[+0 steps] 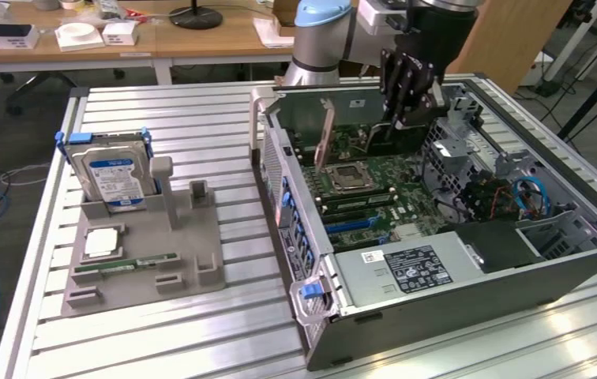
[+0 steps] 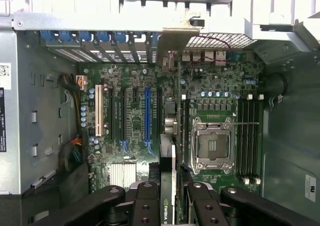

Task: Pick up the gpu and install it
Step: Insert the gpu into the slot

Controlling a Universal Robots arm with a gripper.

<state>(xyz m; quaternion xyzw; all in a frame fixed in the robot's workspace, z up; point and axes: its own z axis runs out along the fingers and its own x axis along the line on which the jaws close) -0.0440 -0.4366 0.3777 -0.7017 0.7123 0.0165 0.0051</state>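
The gpu (image 2: 168, 211) is clamped edge-on between the fingers of the pincer (image 2: 171, 188), inside the open computer case (image 1: 551, 245). It is held over the motherboard (image 2: 135, 111), beside the blue slot (image 2: 147, 113).

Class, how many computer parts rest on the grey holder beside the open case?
3 on the holder: a hard drive upright at the far end, a square silver chip in the middle, a memory stick nearest the camera. The drive may hide something behind it.
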